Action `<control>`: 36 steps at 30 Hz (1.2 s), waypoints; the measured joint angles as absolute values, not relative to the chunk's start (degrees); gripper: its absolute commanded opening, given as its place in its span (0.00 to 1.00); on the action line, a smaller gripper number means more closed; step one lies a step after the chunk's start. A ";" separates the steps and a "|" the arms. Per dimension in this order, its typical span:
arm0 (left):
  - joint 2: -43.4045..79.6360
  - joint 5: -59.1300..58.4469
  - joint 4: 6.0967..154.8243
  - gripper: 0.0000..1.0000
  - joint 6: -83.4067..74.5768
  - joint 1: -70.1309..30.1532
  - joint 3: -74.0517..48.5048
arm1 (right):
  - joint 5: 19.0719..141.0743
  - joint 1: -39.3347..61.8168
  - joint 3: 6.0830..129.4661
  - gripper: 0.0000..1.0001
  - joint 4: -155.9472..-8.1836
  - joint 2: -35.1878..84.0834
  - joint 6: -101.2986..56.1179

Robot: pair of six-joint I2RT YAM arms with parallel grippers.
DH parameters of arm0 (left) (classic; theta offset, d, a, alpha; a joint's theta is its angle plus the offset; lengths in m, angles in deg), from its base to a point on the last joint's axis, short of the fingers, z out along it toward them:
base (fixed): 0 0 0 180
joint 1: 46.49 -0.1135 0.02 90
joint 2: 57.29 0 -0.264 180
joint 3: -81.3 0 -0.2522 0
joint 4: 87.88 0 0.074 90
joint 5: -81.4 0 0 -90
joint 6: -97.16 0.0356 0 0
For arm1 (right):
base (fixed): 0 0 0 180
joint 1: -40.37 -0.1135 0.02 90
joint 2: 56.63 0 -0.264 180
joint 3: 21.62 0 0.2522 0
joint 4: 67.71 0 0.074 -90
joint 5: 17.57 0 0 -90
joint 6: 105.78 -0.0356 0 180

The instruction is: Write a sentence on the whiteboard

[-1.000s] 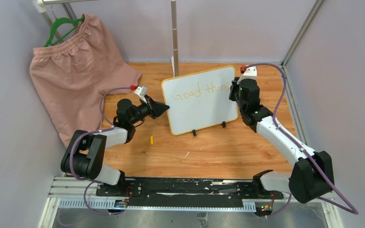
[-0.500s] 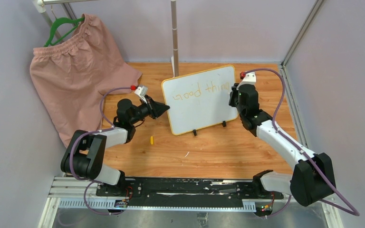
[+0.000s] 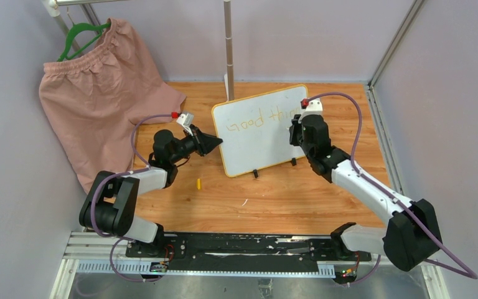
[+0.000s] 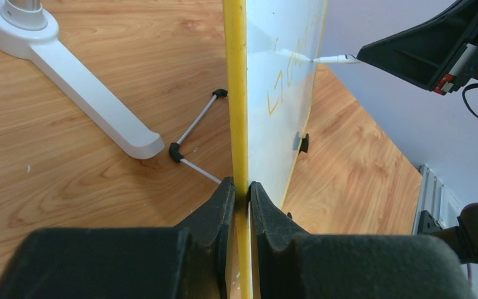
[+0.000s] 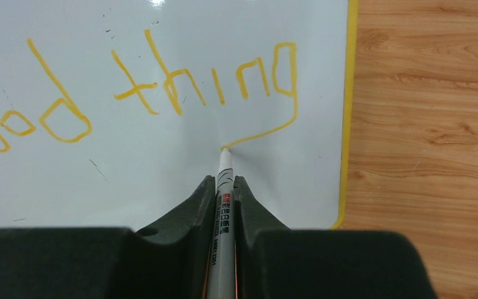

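Observation:
The whiteboard, white with a yellow frame, stands tilted on the wooden table. My left gripper is shut on its left edge, the yellow frame pinched between both fingers. My right gripper is shut on a white marker. The marker's tip touches the board at the end of a long tail running down from the last "g". The sentence in yellow letters reads "Good thing". In the left wrist view the marker meets the board's face from the right.
A pink garment hangs on a green hanger at the back left. A white stand's pole rises behind the board, with its base on the table. A small yellow piece lies in front of the left arm.
My right gripper has moved left across the board from its right edge, the marker drawing the tail of the "g". The left gripper has held still on the frame.

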State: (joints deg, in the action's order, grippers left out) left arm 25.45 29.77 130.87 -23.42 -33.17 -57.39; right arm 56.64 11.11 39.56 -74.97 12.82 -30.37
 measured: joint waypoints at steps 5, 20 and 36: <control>25.43 29.77 130.82 0.00 -23.42 -33.17 -57.41 | 55.44 12.01 40.08 0.00 -76.37 10.28 -29.86; 25.25 29.77 130.41 0.00 -23.38 -33.17 -57.39 | 55.02 19.59 45.68 0.00 -75.71 11.37 -29.43; 25.25 29.75 130.04 0.00 -23.23 -33.17 -57.39 | 52.68 20.14 45.66 0.00 -71.27 13.63 -29.73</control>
State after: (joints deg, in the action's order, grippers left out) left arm 25.25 29.75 130.04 -23.23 -33.17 -57.39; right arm 52.68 20.14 45.66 -71.27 13.63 -29.73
